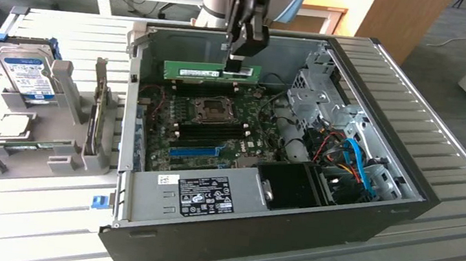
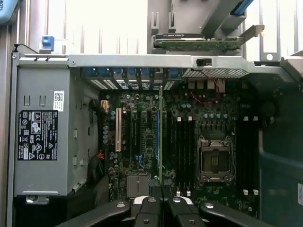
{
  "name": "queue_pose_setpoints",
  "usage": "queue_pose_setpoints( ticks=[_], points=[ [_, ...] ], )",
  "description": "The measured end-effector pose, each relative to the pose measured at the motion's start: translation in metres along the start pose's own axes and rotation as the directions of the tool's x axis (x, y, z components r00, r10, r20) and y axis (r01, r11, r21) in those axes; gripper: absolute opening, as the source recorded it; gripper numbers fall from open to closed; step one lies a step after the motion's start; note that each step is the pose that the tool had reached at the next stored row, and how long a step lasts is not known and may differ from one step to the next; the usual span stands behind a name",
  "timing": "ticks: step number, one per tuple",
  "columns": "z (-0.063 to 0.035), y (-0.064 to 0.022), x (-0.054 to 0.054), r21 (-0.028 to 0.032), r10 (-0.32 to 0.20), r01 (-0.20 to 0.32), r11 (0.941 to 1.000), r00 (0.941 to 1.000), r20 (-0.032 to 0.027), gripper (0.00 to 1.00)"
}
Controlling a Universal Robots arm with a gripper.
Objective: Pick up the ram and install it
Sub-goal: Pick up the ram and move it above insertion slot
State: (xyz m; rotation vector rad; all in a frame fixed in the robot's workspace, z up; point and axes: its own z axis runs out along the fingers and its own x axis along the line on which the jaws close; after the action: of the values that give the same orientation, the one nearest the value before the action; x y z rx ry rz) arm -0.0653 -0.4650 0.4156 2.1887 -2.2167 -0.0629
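Observation:
My gripper (image 1: pixel 239 68) is shut on the ram (image 1: pixel 194 71), a thin green stick with a white label. It holds the stick near its end at the exterior view's right. The stick hangs level on its long edge above the motherboard (image 1: pixel 207 124) of the open computer case (image 1: pixel 364 203), over the black memory slots (image 1: pixel 206 92) just behind the CPU socket (image 1: pixel 215 109). In the wrist view the ram (image 2: pixel 160 137) appears edge-on as a narrow green line rising from between the fingers of my gripper (image 2: pixel 162 199), with black memory slots (image 2: pixel 184 151) and the CPU socket (image 2: pixel 215 161) beside it.
A grey stand at the exterior view's left holds a blue-labelled hard drive (image 1: pixel 29 76), an upright card (image 1: pixel 96 113) and a second green stick (image 1: pixel 30 146). Inside the case are a long blue slot (image 1: pixel 194 150), the power supply (image 1: pixel 200 195), a black fan shroud (image 1: pixel 296 186) and blue cables (image 1: pixel 358 163).

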Motion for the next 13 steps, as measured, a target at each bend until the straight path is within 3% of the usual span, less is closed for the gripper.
queue_pose_setpoints(
  ticks=[5, 13],
  points=[
    [-0.0003, -0.0069, -0.0001, -0.0002, 0.0, 0.0, 1.0, 1.0, 0.0, 0.12],
    [0.0007, -0.007, -0.0002, -0.0002, 0.0, 0.0, 1.0, 1.0, 0.0001, 0.12]
  ],
)
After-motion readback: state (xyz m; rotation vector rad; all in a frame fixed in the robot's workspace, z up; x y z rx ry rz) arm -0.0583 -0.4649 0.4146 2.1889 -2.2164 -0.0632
